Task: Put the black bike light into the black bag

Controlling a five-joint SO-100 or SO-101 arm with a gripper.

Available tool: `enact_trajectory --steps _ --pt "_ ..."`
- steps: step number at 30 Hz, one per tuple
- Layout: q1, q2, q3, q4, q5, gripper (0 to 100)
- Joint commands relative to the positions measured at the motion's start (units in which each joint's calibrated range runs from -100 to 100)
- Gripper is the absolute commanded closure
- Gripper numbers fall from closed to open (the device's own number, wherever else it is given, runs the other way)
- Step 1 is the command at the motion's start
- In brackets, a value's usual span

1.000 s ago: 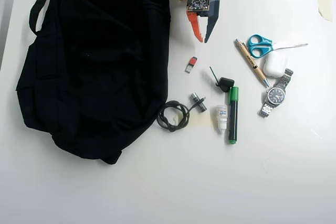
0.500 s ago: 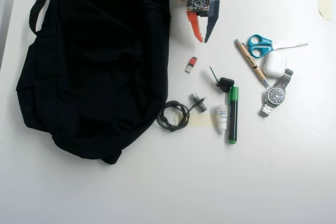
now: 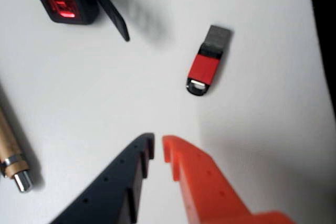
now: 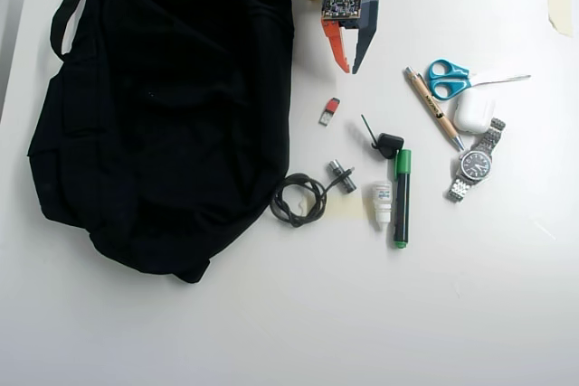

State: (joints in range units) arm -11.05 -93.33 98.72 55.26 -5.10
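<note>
1. Black bike light (image 4: 389,143) lies on the white table (image 4: 271,332) right of centre in the overhead view, thin strap tail pointing to roughly 11 o'clock. Nothing grips it.
2. In the wrist view the bike light (image 3: 68,1) sits at top left, red square face toward the camera, strap running toward 4 o'clock.
3. Green marker (image 4: 402,198) lies just at the light's 6 o'clock, cap end touching or nearly touching it; can't tell which.
4. Small white bottle (image 4: 383,202) lies beside the marker, at its 9 o'clock.
5. Red-and-black USB stick (image 4: 329,111) is at the light's 10 o'clock, apart from it. In the wrist view the stick (image 3: 206,62) is just right of centre, grey end up.
6. Coiled black cable (image 4: 299,198) is at the light's 8 o'clock, with a small metal plug (image 4: 341,174) between them.
7. Wooden pen (image 4: 432,107) is at the light's 2 o'clock. Scissors (image 4: 452,79), white earbud case (image 4: 474,111) and wristwatch (image 4: 475,164) lie further right.
8. Claw (image 4: 349,68) is at the light's 11 o'clock, well apart, tips pointing down-frame. Wrist view: claw (image 3: 158,149) is nearly closed, narrow gap between the black and orange fingers, empty.
9. Black bag (image 4: 163,106) fills the left side, well apart from the light, at its 9 o'clock; the shoulder strap runs off the top left.
</note>
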Motion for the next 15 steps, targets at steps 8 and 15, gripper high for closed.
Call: enact_trajectory --steps 8,15 --pt "0.35 -0.37 0.92 0.12 0.28 98" --pt "-0.02 -0.70 0.92 -1.34 -0.14 98"
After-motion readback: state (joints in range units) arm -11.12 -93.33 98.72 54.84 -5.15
